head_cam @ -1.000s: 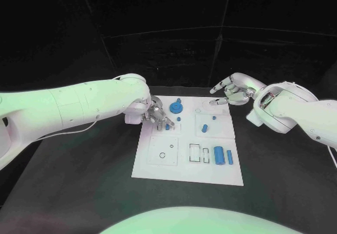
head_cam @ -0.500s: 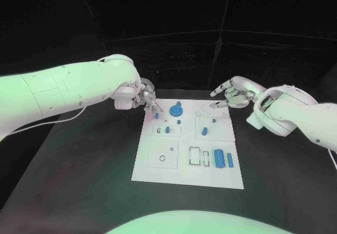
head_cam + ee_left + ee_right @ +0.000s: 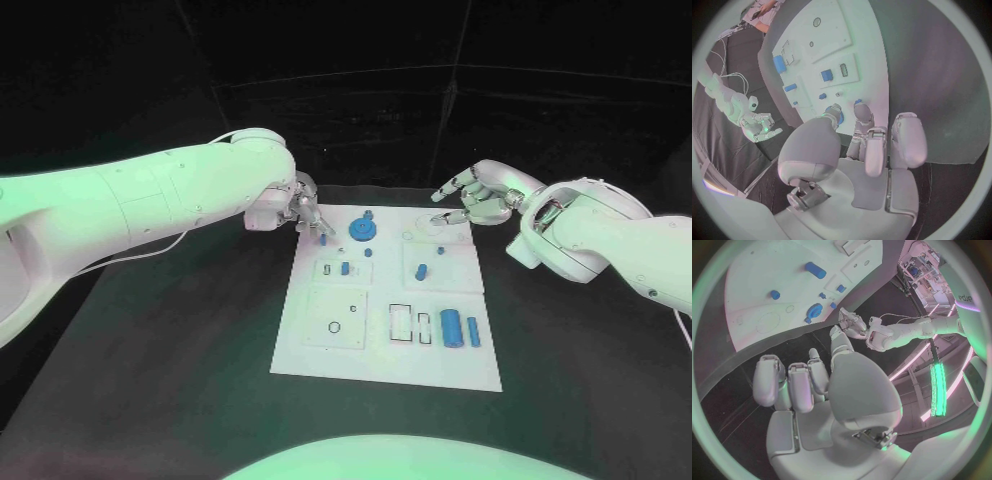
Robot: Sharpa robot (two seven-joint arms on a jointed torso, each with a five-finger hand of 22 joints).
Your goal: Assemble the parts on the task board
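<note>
The white task board [image 3: 335,350] lies mid-table. On it are a blue gear [image 3: 361,228], a small peg [image 3: 369,252], a short blue part [image 3: 421,268], a part in a slot [image 3: 346,267], a large blue cylinder [image 3: 451,325] and a thin bar [image 3: 472,330]. My left hand [image 3: 303,213] hovers over the board's far left corner and is part open above a small blue part [image 3: 320,238] on the board. The left wrist view shows that hand [image 3: 861,150] with blue below the fingertips, above the board [image 3: 867,45]. My right hand [image 3: 476,195] hangs over the far right corner, fingers apart and holding nothing.
Two rectangular recesses [image 3: 402,320] and a ring-shaped hole [image 3: 335,326] mark the board's near half. Black table [image 3: 173,380] surrounds the board. In the right wrist view the right hand [image 3: 817,385] faces the board [image 3: 773,270] and the left hand [image 3: 851,322].
My left hand has moved away from the slot area and drawn back to the board's far left corner, a small blue part below its fingertips. The right hand has hardly moved.
</note>
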